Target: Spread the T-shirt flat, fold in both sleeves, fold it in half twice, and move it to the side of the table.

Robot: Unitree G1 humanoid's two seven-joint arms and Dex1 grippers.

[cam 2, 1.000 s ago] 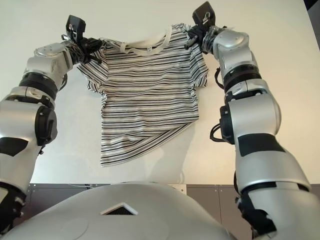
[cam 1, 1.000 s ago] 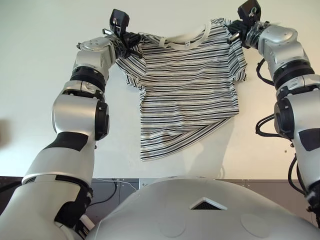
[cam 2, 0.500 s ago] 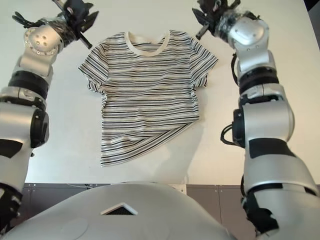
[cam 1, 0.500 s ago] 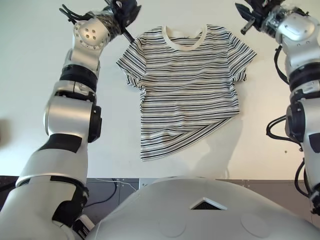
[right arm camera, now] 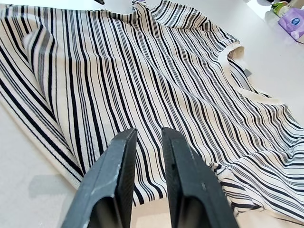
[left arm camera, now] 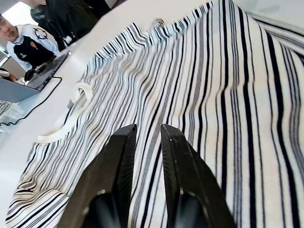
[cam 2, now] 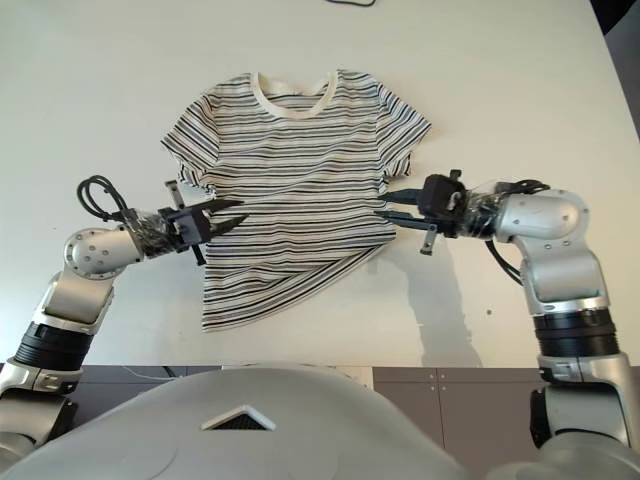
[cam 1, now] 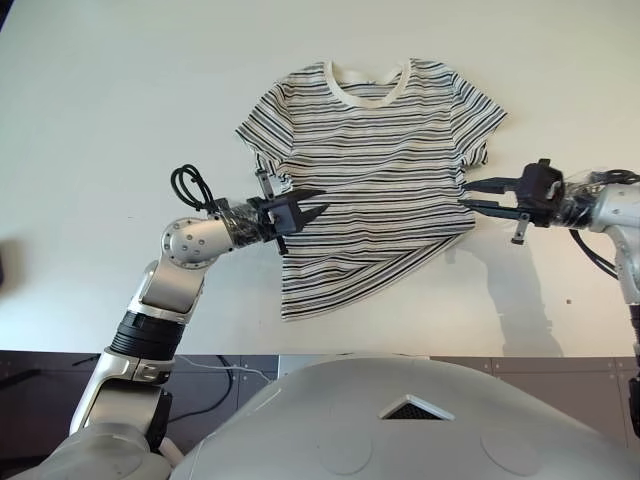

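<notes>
The striped T-shirt [cam 1: 370, 150] lies front-up on the white table [cam 1: 100, 120], collar at the far side and both short sleeves spread out. Its lower hem runs slanted, with the right corner tucked up and wrinkled. My left gripper [cam 1: 322, 201] hovers low over the shirt's left edge at waist height, pointing inward, open with nothing between its fingers [left arm camera: 121, 156]. My right gripper [cam 1: 465, 194] is at the shirt's right edge, also pointing inward, open and holding nothing. In the right wrist view the stripes [right arm camera: 142, 61] pass just beyond the fingers [right arm camera: 121, 161].
Bare tabletop surrounds the shirt on the left, right and near side; the front edge [cam 1: 320, 352] runs close below the hem. A black cable [cam 2: 350, 2] lies at the far edge. A purple pack [right arm camera: 294, 23] and a laptop [left arm camera: 28, 80] sit beyond the collar end.
Both grippers let go of the shoulders and the shirt dropped flat onto the table. The arms then swung down and inward to the shirt's two sides at waist height.
</notes>
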